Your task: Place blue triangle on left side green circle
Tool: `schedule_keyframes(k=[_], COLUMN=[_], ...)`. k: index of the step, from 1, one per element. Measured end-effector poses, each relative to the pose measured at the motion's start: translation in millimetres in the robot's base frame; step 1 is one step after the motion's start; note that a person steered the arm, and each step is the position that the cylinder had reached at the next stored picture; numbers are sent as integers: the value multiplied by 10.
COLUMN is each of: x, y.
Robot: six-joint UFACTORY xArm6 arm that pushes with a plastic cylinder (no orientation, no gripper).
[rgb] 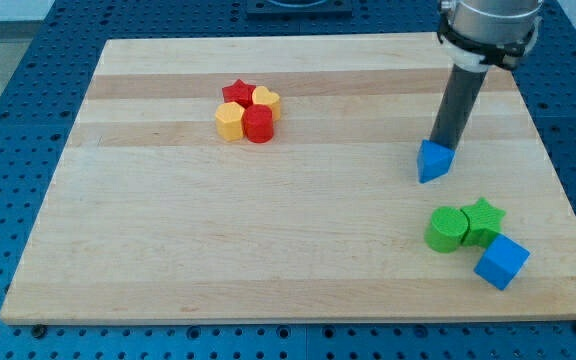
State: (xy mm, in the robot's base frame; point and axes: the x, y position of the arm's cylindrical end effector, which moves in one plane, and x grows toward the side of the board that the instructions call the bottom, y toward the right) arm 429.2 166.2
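Observation:
The blue triangle [433, 162] lies on the wooden board [268, 230] at the view's right. My tip [441, 147] touches the triangle's upper right edge; the dark rod rises from there toward the view's top. The green circle [446, 229] sits below the triangle, toward the view's bottom right, a gap apart from it. The circle's left side has bare board beside it.
A green star [483, 218] touches the green circle on its right. A blue cube [502, 262] sits just below them. At the view's upper left of centre a red star [237, 93], yellow heart [265, 99], yellow hexagon [230, 122] and red cylinder [258, 124] cluster together.

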Motion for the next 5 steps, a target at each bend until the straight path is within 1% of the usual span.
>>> schedule_keyframes(k=[2,3,5], x=[88,248,675], y=[-361,-575,-578])
